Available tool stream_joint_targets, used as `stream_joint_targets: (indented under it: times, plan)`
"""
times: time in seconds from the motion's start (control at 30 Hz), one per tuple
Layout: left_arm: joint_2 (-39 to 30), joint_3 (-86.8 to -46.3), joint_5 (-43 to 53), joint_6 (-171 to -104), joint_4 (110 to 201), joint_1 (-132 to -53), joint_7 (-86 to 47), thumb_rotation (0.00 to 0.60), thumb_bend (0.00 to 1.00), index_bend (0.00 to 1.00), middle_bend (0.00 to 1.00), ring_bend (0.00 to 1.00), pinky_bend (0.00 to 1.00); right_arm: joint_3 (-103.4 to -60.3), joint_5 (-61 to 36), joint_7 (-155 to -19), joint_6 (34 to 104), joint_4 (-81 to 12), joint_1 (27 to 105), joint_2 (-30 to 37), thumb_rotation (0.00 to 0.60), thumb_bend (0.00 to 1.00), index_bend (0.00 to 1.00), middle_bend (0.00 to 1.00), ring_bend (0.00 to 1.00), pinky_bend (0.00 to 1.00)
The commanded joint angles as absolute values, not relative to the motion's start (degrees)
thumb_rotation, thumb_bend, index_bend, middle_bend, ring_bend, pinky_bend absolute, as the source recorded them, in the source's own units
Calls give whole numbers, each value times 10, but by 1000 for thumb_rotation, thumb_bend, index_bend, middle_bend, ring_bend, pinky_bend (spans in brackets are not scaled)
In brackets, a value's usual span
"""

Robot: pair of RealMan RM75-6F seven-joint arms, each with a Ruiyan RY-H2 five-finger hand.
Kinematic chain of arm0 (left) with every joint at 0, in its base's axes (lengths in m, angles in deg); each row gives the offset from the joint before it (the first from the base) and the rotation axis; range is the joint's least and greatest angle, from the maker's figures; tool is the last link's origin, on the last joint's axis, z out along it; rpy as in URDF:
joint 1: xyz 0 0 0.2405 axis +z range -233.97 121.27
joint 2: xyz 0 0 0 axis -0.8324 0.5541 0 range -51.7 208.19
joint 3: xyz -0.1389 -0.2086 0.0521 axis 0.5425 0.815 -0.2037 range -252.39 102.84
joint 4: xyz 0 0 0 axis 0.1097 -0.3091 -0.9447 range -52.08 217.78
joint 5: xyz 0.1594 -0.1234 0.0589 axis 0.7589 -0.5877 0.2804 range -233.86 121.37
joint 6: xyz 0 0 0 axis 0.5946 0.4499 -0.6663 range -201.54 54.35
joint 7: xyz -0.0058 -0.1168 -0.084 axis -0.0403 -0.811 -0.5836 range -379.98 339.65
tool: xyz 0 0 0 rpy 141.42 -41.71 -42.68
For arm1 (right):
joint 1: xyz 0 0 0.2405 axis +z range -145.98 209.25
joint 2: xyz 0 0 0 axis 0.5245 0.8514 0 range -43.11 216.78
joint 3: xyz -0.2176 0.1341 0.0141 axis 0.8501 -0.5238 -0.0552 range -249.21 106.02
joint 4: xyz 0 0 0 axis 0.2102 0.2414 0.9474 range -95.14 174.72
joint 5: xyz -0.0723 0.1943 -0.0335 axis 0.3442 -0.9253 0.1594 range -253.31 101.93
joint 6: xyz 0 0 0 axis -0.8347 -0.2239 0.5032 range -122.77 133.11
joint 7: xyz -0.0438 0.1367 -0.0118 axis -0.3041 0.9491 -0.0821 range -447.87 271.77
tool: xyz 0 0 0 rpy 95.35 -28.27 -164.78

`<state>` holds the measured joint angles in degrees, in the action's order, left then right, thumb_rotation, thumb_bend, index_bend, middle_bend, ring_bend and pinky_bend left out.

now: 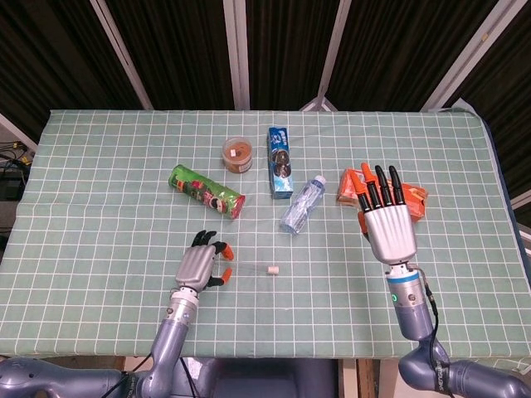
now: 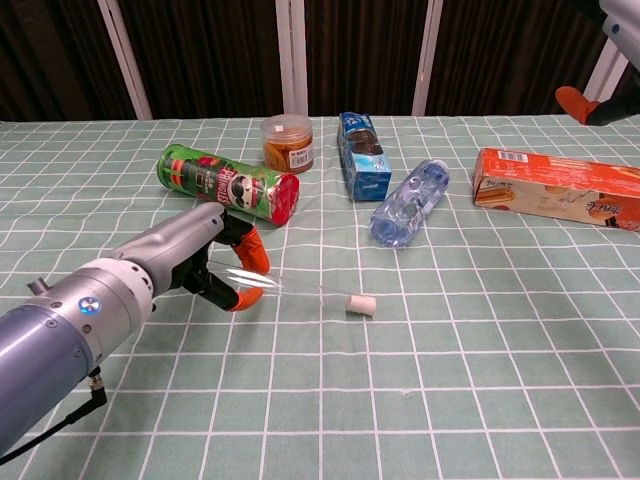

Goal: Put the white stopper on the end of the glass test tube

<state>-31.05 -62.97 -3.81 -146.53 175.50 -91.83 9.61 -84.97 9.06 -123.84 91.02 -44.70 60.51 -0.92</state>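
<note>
My left hand [image 2: 215, 265] sits low over the near part of the table [image 1: 99, 166], its orange-tipped fingers [image 2: 254, 261] pinching one end of the glass tube [image 2: 300, 289]. The tube lies nearly level, running from those fingers toward my right, and the stopper [image 2: 360, 304] sits on its far end, resting on the cloth or just above it; I cannot tell which. From the head view the left hand [image 1: 199, 265] and the stopper [image 1: 271, 270] line up on the same row of the grid, though the glass itself is almost too faint to see there. My right hand [image 1: 387, 224] is raised with the fingers straight and spread, holding nothing, in front of the orange box [image 1: 415, 201]; the chest view catches only one orange fingertip at the top right edge. Behind the tube lie the green can [image 2: 227, 184], the bottle [image 2: 408, 203], the blue carton [image 2: 363, 155] and the small tub [image 2: 287, 142], all well apart from my hands.
</note>
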Motion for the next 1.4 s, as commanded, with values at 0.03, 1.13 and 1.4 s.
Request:
stream_joint_targets:
  times: [0.03, 1.13, 1.4]
  plan:
    - [-301, -632, -42, -1466, 1767, -915, 105, 600, 376, 435, 363, 75, 0, -847, 92, -1241, 912, -452, 602, -9, 600, 454, 69, 10, 0, 25]
    - [59, -764, 287, -1604, 1917, -746, -92, 600, 149, 121, 94, 0, 0, -734, 63, -985, 981, -609, 394, 216, 600, 373, 0, 0, 0, 10]
    - [98, -817, 365, -1696, 1824, -668, -173, 600, 149, 103, 83, 0, 0, -700, 84, -907, 986, -564, 351, 255, 600, 372, 0, 0, 0, 11]
